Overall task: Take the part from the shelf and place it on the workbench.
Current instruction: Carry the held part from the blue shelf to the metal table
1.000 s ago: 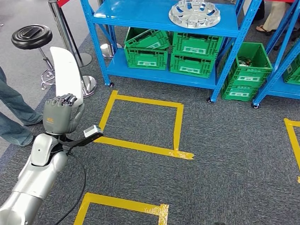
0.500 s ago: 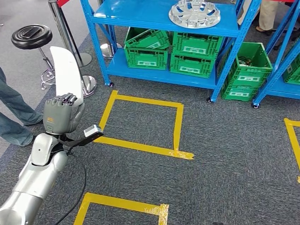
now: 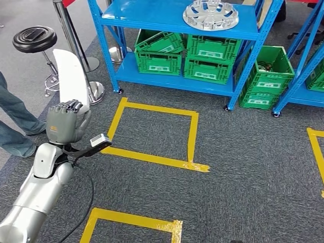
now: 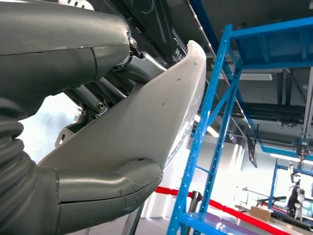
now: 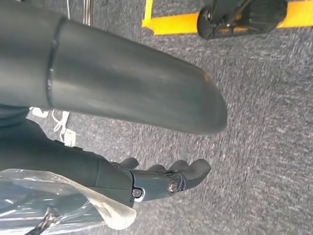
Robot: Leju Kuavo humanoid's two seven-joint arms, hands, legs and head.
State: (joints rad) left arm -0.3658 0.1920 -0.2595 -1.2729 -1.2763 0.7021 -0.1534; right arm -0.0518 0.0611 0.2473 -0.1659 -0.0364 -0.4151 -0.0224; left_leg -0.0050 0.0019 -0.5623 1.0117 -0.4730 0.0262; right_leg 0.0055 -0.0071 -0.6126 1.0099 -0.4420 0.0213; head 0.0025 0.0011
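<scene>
Even, bright indoor light falls on the carpet (image 3: pixel 244 152) in the head view, with soft shadows under the blue shelf (image 3: pixel 172 20). The left wrist view faces blown-out glare behind the hand (image 4: pixel 74 147). The right wrist view's near thumb (image 5: pixel 129 93) is blurred.

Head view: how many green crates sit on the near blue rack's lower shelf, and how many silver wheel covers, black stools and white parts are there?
Green plastic crates on the lower shelf: 4
Round silver wheel cover: 1
Round black stool: 1
White curved part, in the left hand: 1
Total: 7
</scene>
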